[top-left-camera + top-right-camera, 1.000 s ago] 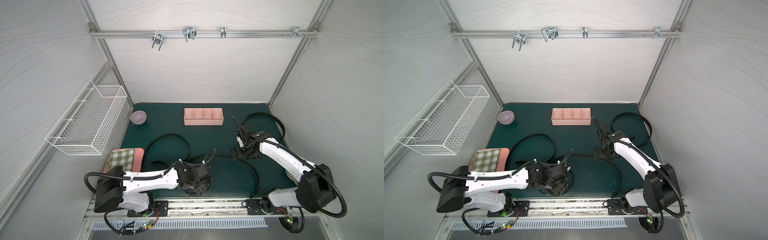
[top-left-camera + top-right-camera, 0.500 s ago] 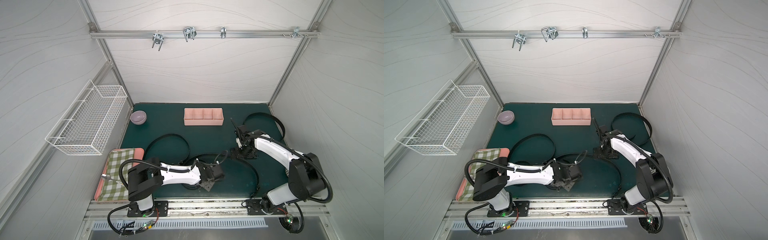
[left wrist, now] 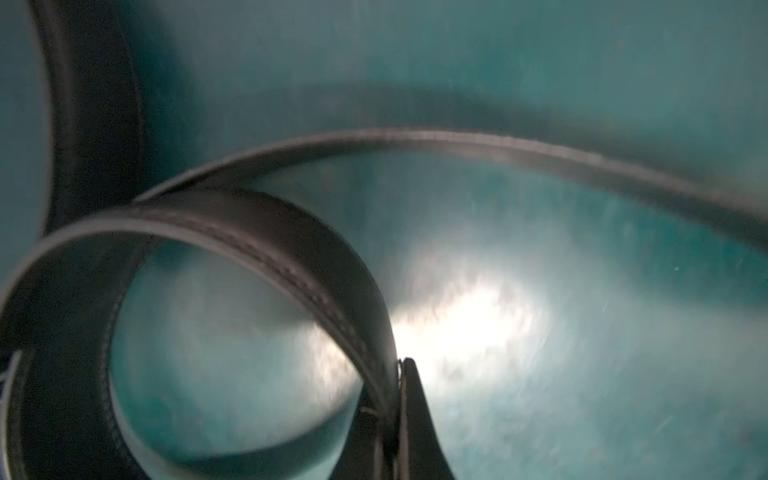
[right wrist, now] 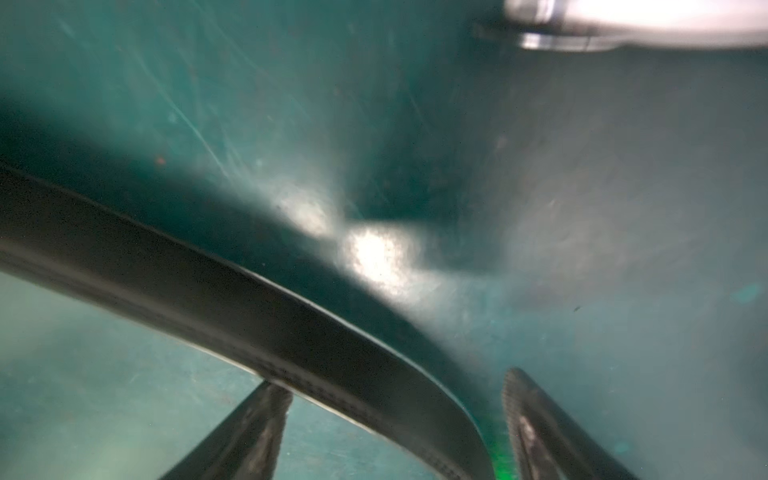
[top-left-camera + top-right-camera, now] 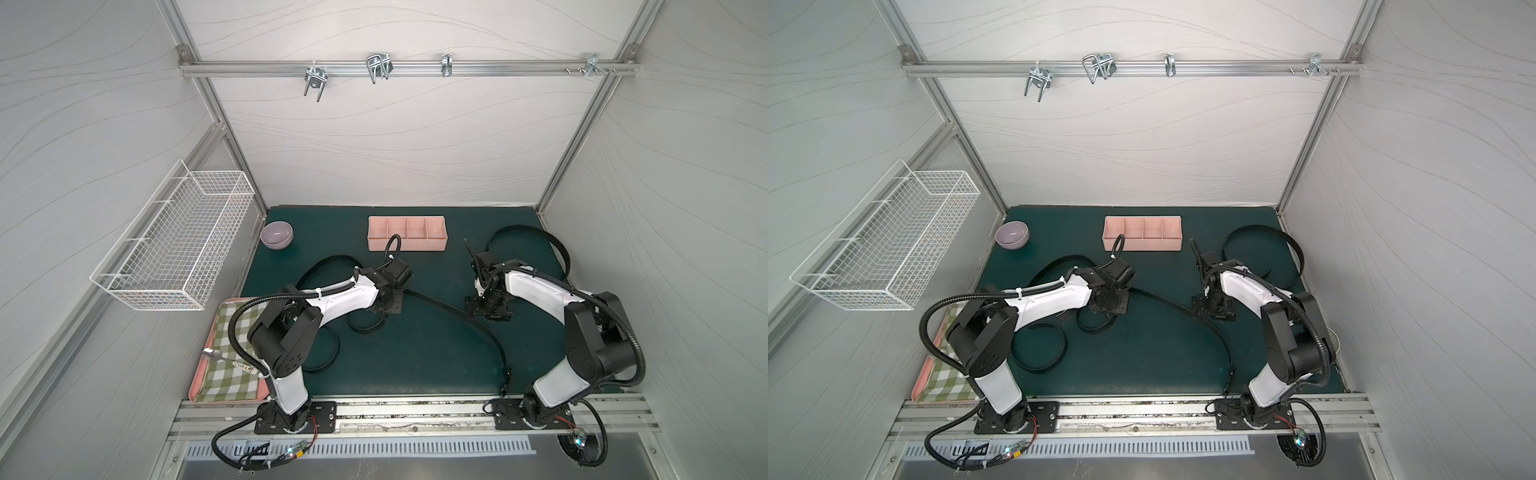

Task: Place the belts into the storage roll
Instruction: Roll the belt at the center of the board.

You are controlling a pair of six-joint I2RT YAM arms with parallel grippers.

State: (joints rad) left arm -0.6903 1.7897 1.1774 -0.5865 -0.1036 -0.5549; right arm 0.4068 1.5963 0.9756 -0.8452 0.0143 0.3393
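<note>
Your left hand (image 3: 392, 419) is pinching the middle belt (image 3: 291, 266) between fully closed jaws, gripping it on edge where the strap is curling into a small loop. Your right hand (image 4: 392, 399) is straddling what looks like the same strap further along. Its jaws are standing apart with a gap on either side, so it is gripping nothing yet.

In both top views this strap is running across the centre of the frame and trailing towards the lower right of the bench (image 5: 415, 365). The left belt (image 5: 332, 258) is looping at centre left, partly under your arm, and the right belt (image 5: 523, 227) is arcing at upper right. The storage roll (image 5: 419, 246) is sitting at upper centre, and all four compartments are looking empty.

Expect the strap to be light and floppy along its length, yet springy enough to be fighting any coil you wind. Its smooth face is likely to slip. You are best taking it across the flat faces, close to the curl, with the second hand steadying the free run. No buckle is showing clearly.
</note>
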